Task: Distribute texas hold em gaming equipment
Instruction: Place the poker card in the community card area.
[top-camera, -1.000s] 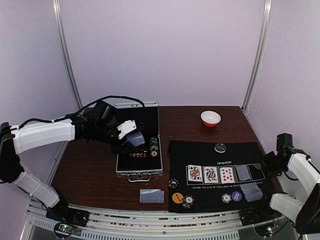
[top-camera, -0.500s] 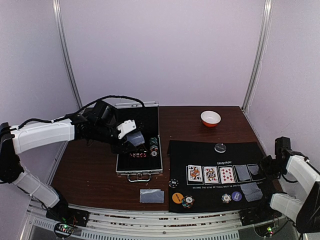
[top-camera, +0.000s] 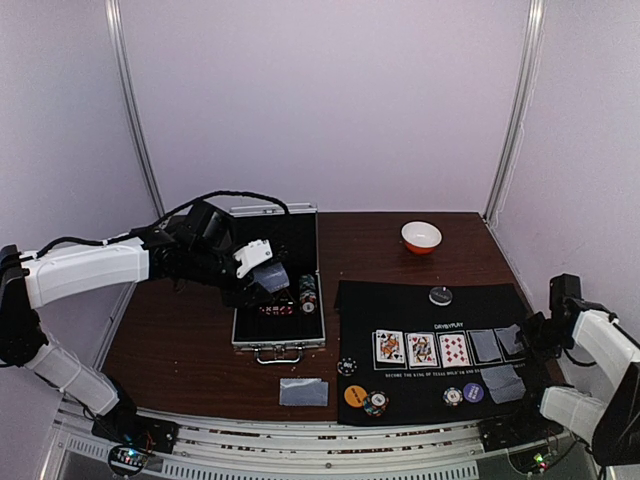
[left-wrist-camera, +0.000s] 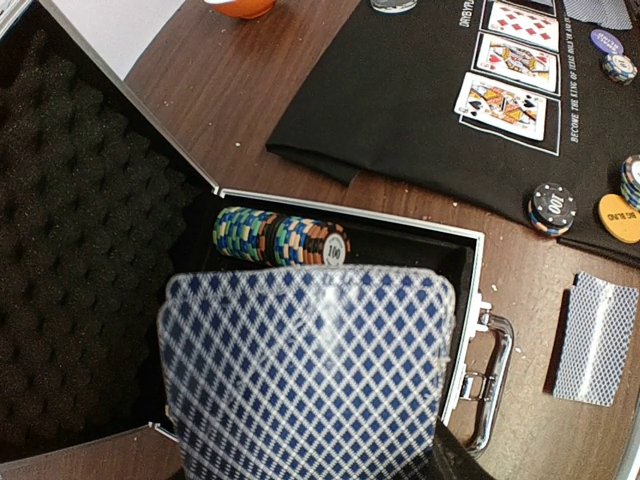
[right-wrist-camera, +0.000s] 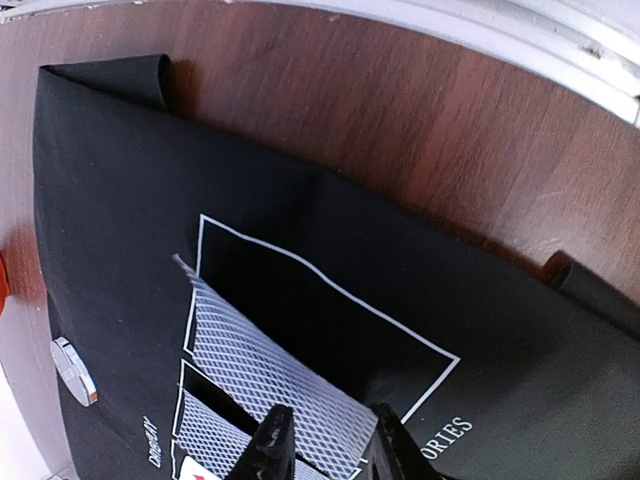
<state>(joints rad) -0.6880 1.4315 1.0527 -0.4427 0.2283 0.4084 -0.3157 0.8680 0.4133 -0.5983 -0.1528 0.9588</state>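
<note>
Card (right-wrist-camera: 260, 360) between tips of parted right claw (right-wrist-camera: 328, 418) on black mat (right-wrist-camera: 150, 180); left claw (top-camera: 262, 270) clamped on blue-backed cards (left-wrist-camera: 300, 380).

Site type: robot test cell, laboratory. Pale wall panels (top-camera: 330, 100) closed the far, left and right sides, framed by metal corner posts (top-camera: 135, 120). Dark wooden table (top-camera: 170, 340); slotted aluminium rail (top-camera: 320, 442) along near edge carried arm bases (top-camera: 118, 420) and circuit boards (top-camera: 125, 458).

Reading "100" on the end chip (left-wrist-camera: 333, 250) in the case (left-wrist-camera: 468, 300). "100" again on the dark chip (left-wrist-camera: 552, 208). "BECOME THE KING OF" printed along the black mat (left-wrist-camera: 400, 90), "ORIES" farther on.
</note>
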